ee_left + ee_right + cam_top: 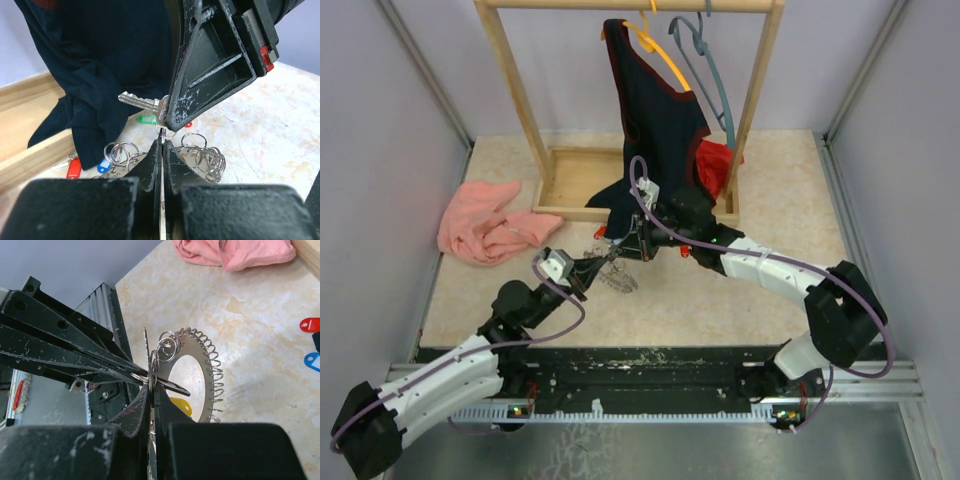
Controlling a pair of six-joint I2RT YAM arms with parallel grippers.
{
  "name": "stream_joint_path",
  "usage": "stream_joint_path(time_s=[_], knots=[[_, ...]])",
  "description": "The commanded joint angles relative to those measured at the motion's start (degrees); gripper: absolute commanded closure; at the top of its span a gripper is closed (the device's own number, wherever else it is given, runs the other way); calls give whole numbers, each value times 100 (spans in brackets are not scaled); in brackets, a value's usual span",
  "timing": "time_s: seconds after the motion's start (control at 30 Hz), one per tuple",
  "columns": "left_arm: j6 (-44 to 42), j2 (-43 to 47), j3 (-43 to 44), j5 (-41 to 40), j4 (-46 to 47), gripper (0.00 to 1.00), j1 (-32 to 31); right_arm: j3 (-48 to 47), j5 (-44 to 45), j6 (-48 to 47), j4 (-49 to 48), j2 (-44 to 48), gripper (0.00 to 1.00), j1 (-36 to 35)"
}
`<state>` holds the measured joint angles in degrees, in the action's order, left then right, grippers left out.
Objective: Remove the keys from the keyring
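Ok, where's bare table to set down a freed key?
Bare tabletop right of the wooden rack's right post; also the strip between the keyring and the near edge, and the corner nearer than the pink cloth. Crowded mid-table: keyring, tagged keys, navy garment hem.

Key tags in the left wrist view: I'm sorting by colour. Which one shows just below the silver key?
The green tag, directly under the silver key. The red tag and blue tag lie lower left, by the wooden frame.
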<state>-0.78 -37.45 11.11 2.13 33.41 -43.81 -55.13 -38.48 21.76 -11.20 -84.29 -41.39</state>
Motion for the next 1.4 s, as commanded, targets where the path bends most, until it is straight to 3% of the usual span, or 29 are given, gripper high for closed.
stream_joint_path(time_s=[0.0, 0.2, 0.33, 0.5, 0.63, 0.83, 0.97, 1.17, 1.37], knots=[[-257, 108, -101, 45, 933, 100, 31, 4, -139, 152, -399, -43, 99, 91], [-397, 123, -315, 107, 1363, 100, 31, 1, -223, 188, -440, -36, 93, 129], [-387, 186, -372, 136, 1424, 100, 31, -65, -318, -3, -338, 52, 82, 190], [-246, 294, -506, 242, 1660, 100, 31, -193, -562, -583, -71, 235, 67, 289], [-22, 300, -493, 572, 1695, 100, 32, -249, -1332, -1377, 124, 465, 59, 408], [466, 220, -618, 1100, 1978, 100, 31, -331, -2530, -2514, 464, 721, 55, 443], [769, 28, -713, 1324, 2443, 100, 31, -2, -3075, -2553, -123, 796, 55, 447], [1101, -350, -605, 1916, 2942, 100, 31, 208, -3168, -2405, -630, 833, 60, 438], [1387, -479, -658, 1857, 3279, 100, 31, 286, -3077, -2697, -525, 879, 63, 433]])
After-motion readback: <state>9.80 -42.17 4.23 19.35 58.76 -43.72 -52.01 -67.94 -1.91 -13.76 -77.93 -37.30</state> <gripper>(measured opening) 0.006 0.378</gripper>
